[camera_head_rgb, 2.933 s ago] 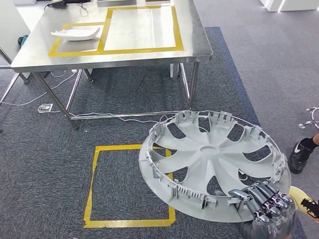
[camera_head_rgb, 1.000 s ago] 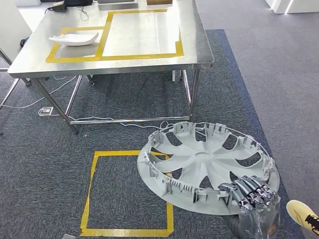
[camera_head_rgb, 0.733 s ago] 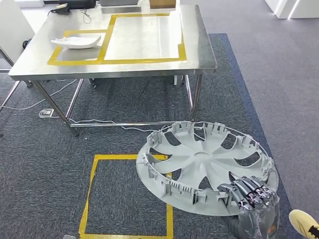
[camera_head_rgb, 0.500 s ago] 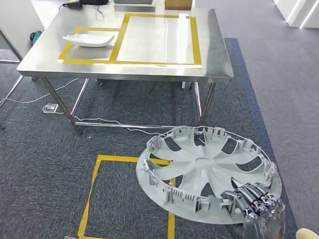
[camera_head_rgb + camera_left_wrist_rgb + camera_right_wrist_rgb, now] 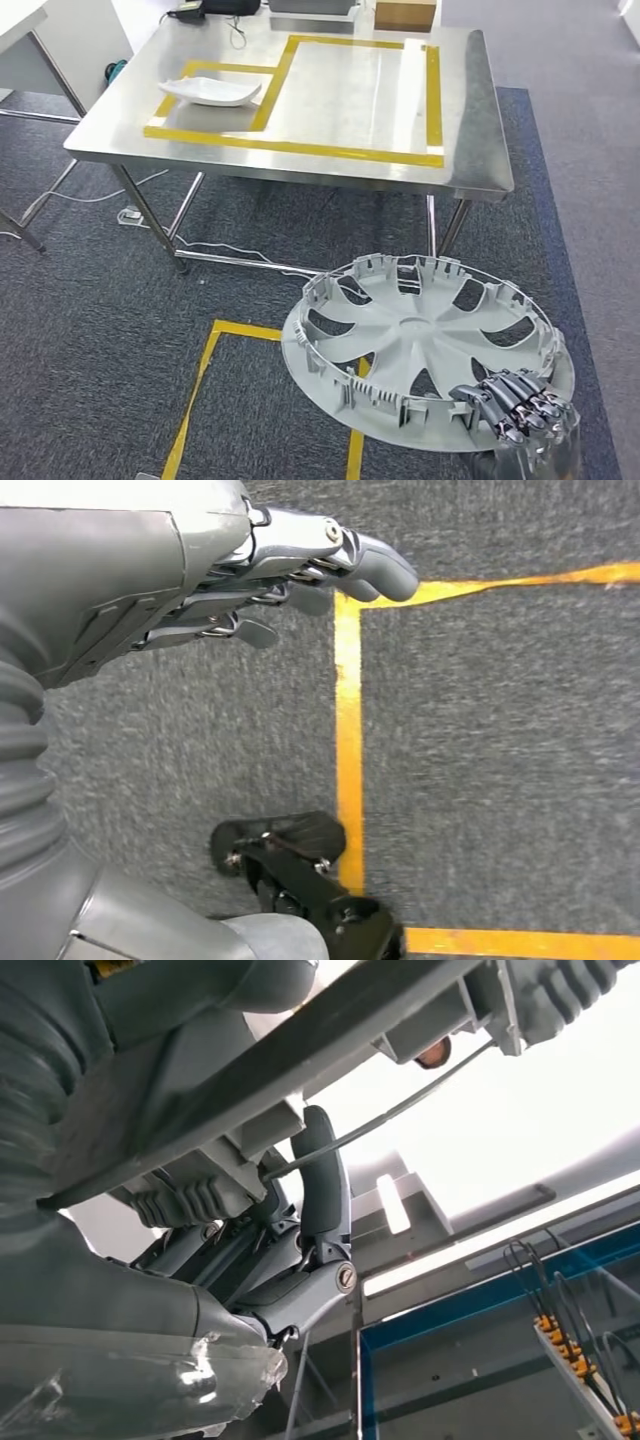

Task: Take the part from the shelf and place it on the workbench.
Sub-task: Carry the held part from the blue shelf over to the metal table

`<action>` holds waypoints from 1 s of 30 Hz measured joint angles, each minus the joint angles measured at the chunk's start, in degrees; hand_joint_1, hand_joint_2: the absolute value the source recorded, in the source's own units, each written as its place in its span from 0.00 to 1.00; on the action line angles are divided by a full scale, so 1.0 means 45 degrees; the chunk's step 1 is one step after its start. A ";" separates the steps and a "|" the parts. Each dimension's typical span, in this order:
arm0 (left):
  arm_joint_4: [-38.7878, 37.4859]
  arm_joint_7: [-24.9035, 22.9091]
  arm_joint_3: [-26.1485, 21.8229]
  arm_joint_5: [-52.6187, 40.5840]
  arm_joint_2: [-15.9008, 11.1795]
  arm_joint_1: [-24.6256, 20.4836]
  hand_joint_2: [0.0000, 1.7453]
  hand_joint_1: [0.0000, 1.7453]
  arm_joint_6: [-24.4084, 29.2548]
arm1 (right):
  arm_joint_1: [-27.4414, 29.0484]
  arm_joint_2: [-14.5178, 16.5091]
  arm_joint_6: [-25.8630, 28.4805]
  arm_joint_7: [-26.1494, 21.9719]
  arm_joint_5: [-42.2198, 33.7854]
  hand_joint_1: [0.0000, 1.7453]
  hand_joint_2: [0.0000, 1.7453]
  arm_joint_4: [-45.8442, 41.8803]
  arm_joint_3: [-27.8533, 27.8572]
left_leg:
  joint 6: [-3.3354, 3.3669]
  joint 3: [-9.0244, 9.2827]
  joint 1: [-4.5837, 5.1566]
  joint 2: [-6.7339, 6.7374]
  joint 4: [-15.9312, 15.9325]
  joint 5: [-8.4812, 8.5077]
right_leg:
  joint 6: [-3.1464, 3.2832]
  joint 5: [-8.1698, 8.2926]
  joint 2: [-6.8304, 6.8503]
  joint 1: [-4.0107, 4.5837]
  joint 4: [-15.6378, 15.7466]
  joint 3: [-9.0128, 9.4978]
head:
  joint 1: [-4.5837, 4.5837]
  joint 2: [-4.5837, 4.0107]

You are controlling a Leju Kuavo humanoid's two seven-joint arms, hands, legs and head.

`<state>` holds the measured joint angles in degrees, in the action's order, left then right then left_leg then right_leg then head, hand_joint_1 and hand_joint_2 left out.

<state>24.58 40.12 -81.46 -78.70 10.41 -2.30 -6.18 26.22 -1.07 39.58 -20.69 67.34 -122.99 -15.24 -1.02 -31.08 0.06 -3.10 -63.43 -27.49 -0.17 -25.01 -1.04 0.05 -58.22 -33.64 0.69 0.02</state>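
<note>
The part is a large grey wheel cover with several spokes, held flat and inside-up above the carpet at the lower right of the head view. My right hand grips its near rim, fingers curled over the edge. In the right wrist view the wheel cover's rim slants across the picture above my fingers. The steel workbench stands ahead, marked with yellow tape rectangles. My left hand hangs over the carpet with its fingers straight and holds nothing.
A white curved part lies in the small taped rectangle on the workbench. A cardboard box and dark devices stand at its far edge. A yellow tape square marks the carpet below me. Cables run under the bench.
The whole view has shifted: the workbench now sits more to the right and nearer. The wheel cover stays in my right hand at the same height.
</note>
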 joint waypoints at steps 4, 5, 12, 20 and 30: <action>-0.0011 0.0001 0.0000 0.0004 0.0008 -0.0007 1.00 0.00 -0.0001 | 0.0004 -0.0005 0.0000 -0.0002 0.0004 1.00 1.00 -0.0001 0.0023 | -0.0100 -0.1933 -0.0001 0.0521 -0.2262 -0.1206 | 0.0105 -0.0470 0.0347 -0.0025 0.0172 0.0672 | -0.0075 0.0001; -0.0012 0.0001 0.0000 0.0013 -0.0002 0.0018 1.00 0.00 -0.0002 | 0.0001 -0.0006 0.0000 -0.0002 0.0017 1.00 1.00 -0.0001 0.0027 | -0.0089 -0.2132 -0.0003 0.0536 -0.2191 -0.1513 | 0.0102 -0.0634 0.0436 -0.0030 0.0181 0.0865 | -0.0076 0.0001; -0.0016 0.0000 0.0007 0.0246 -0.0023 -0.0029 1.00 0.00 -0.0215 | -0.0149 -0.0006 0.0000 -0.0033 0.0120 1.00 1.00 -0.0034 0.0046 | 0.0022 -0.1446 -0.0059 0.1269 0.1180 0.0914 | -0.0289 -0.1769 0.0957 0.0092 0.0232 0.2116 | -0.0122 0.0000; -0.0014 0.0001 0.0068 0.0737 -0.0051 -0.0144 1.00 0.00 -0.0297 | -0.0302 -0.0006 -0.0003 0.0095 0.0270 1.00 1.00 -0.0103 0.0041 | 0.0488 -0.0344 -0.0095 0.0605 0.1210 0.0223 | -0.0662 -0.3270 0.0291 0.0003 -0.3415 -0.0642 | 0.0023 0.0001; -0.0017 0.0001 0.0368 0.1153 0.0009 -0.0196 1.00 0.00 -0.0246 | -0.0198 -0.0063 0.0000 0.0503 0.0743 1.00 1.00 -0.0284 0.0045 | 0.0073 0.1055 -0.0028 0.0369 0.0769 -0.0597 | 0.0080 -0.0156 0.0133 0.0216 -0.0288 -0.0222 | -0.0008 0.0001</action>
<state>24.50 40.13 -79.80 -73.51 10.45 -3.18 -7.29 25.33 -1.35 39.58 -18.42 70.68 -124.27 -15.04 -0.69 -26.33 -0.07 -1.44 -59.97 -30.18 0.19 -25.71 -0.44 1.03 -59.52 -34.64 0.65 0.02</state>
